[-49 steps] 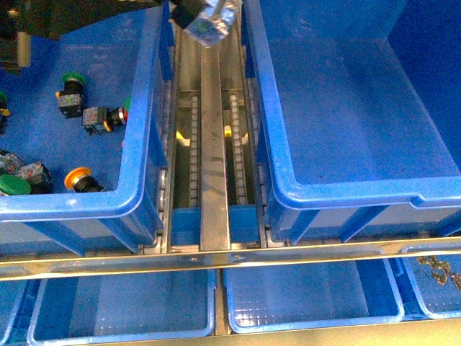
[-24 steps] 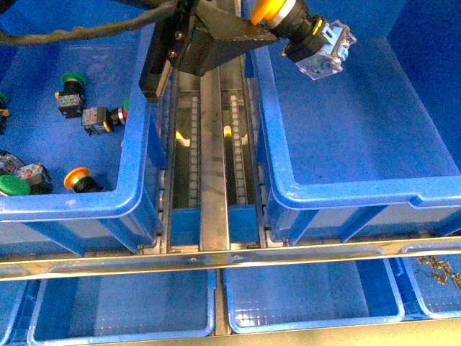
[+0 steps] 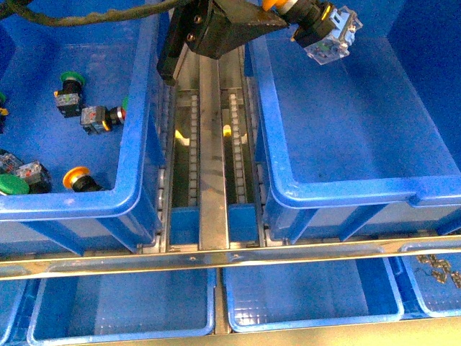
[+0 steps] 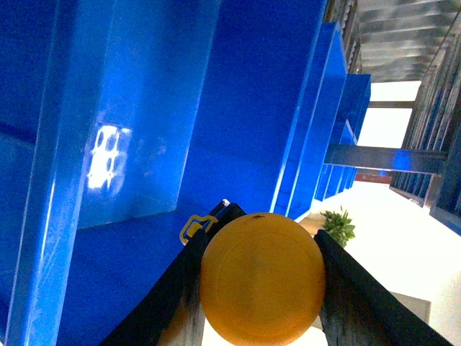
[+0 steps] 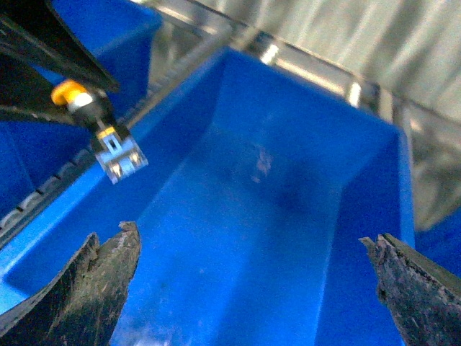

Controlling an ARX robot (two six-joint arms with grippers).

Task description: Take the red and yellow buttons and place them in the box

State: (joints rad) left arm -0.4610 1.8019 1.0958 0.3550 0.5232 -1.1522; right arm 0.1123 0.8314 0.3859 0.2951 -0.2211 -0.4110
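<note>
Though cap-cropped frontally, yellow button full-faced wristside.

Cap of yellow button cropped at top edge, green button cropped at left

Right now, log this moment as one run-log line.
left hand: shut on yellow button | yellow button: held above box, not yet released | right hand: open, empty, facing box

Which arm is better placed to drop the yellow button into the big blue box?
Left. Its claw is shut on the yellow button, holding it above the floor of the box. The right claw is open and empty, over the same box.
</note>
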